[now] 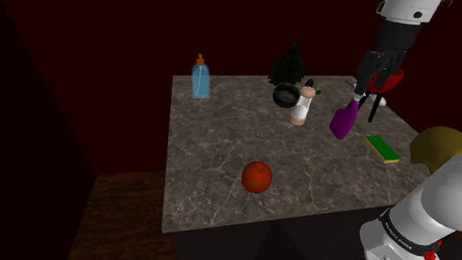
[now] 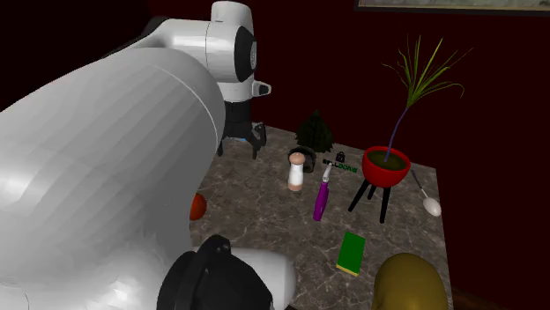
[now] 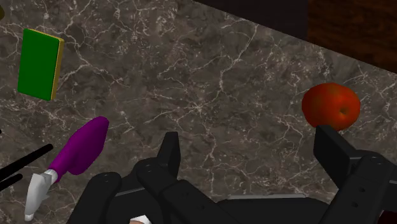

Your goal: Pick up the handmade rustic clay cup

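Presently the gripper [image 1: 369,84] hangs high over the tabletop [image 1: 217,167], fingers spread and empty, while the dark cup [image 1: 286,94] stands near the back edge, just before a small tree [image 1: 290,63], with bare stone in front.

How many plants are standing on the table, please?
2: a small dark bush at the table's back edge, and a red-potted long-leaved plant on black legs near the second exterior view's right. The arm could hide more.

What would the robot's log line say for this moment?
jaws: open, empty, above table | dark cup: not grasped, by small tree | wrist view: purple spray bottle, red fruit
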You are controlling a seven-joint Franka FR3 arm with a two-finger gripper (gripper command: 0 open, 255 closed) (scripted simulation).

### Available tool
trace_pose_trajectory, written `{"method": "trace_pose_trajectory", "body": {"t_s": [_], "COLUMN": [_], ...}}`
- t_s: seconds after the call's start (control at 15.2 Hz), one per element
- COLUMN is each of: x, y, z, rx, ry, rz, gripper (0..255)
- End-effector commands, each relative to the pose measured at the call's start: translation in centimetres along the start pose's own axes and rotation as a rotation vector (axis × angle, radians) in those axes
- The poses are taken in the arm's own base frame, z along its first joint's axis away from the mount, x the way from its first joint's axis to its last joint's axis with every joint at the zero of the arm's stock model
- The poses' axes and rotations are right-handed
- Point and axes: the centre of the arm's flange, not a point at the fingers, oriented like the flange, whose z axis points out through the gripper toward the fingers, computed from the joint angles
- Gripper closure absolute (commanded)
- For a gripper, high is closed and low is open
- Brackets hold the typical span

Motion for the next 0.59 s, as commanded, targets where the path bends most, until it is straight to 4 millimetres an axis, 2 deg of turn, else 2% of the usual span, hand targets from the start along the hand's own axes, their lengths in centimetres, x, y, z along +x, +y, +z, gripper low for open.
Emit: {"method": "trace_pose_trajectory", "body": {"t_s": [0.0,0.53], "x": [0.0,8.1], "y": [0.0,5.1], "z": [0.0,4.3], "rx": [0.0,-0.004], "ry": [0.0,0.003], "rz": [0.0,0.003], "gripper": [0,0]}}
